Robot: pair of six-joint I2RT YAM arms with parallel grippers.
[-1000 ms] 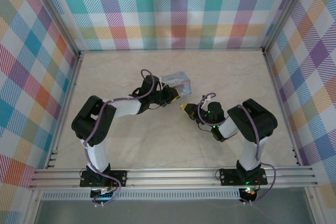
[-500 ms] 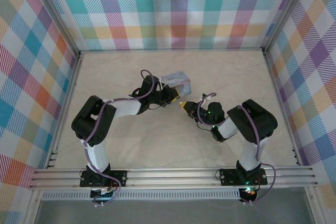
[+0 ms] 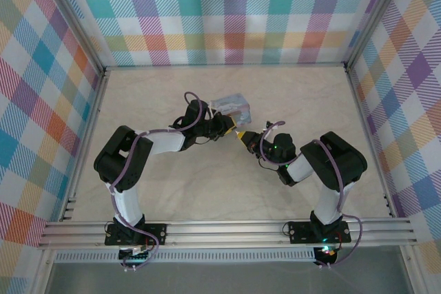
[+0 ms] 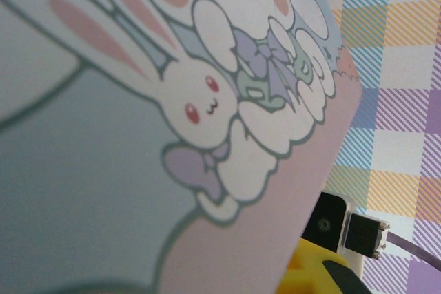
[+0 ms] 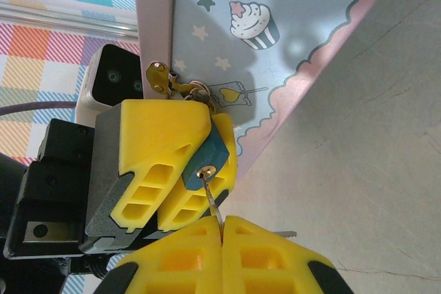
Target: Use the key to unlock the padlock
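In the right wrist view my right gripper (image 5: 222, 224) is shut on the key (image 5: 213, 201). Only its thin metal blade shows; the head is hidden between the yellow fingers. The blade tip sits at the brass keyhole of the small teal padlock (image 5: 209, 151). My left gripper (image 5: 215, 146) is shut on the padlock's body. The padlock's shackle hangs from the gold hasp (image 5: 160, 77) of the pale blue tin (image 5: 275, 46). From above, the left gripper (image 3: 227, 127) and right gripper (image 3: 242, 137) meet tip to tip just below the tin (image 3: 231, 105).
The tin's printed bunny side (image 4: 172, 115) stands close in front of the left wrist camera, with a yellow finger (image 4: 306, 273) of the right gripper at its lower edge. Plaid walls (image 3: 227, 12) enclose the beige table (image 3: 207, 184) on three sides.
My right gripper has moved up and to the left with the key, bringing it against the padlock in the left gripper. The left arm and tin have stayed put.
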